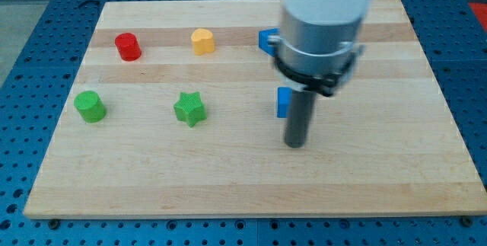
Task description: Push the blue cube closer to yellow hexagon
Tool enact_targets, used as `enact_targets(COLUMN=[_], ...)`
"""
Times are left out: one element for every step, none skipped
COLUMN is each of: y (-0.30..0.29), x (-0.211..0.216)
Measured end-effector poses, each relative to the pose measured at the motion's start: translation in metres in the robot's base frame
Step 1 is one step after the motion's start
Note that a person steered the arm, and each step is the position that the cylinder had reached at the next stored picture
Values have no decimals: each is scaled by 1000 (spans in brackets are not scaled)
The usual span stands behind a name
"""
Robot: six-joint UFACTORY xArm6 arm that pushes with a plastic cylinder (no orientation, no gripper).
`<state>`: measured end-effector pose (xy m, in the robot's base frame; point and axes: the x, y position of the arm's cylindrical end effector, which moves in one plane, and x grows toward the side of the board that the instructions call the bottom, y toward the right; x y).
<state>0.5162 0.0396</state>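
The yellow hexagon (202, 41) sits near the view's top, left of centre. A blue block (283, 101) lies right of centre, half hidden by my rod; its shape is hard to make out. A second blue block (266, 39) sits at the top, partly hidden behind the arm. My tip (295, 144) rests on the board just below and right of the lower blue block, close to or touching its right side.
A red cylinder (128, 46) is at the top left. A green cylinder (90, 107) is at the left. A green star (189, 109) lies left of centre. The wooden board (243, 193) sits on a blue perforated table.
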Motion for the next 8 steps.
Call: enact_targets(y=[-9,12,18,-24,-66,-50,-12,14], x=[-41,-57,-57,-57,-65,-77,-79,-79])
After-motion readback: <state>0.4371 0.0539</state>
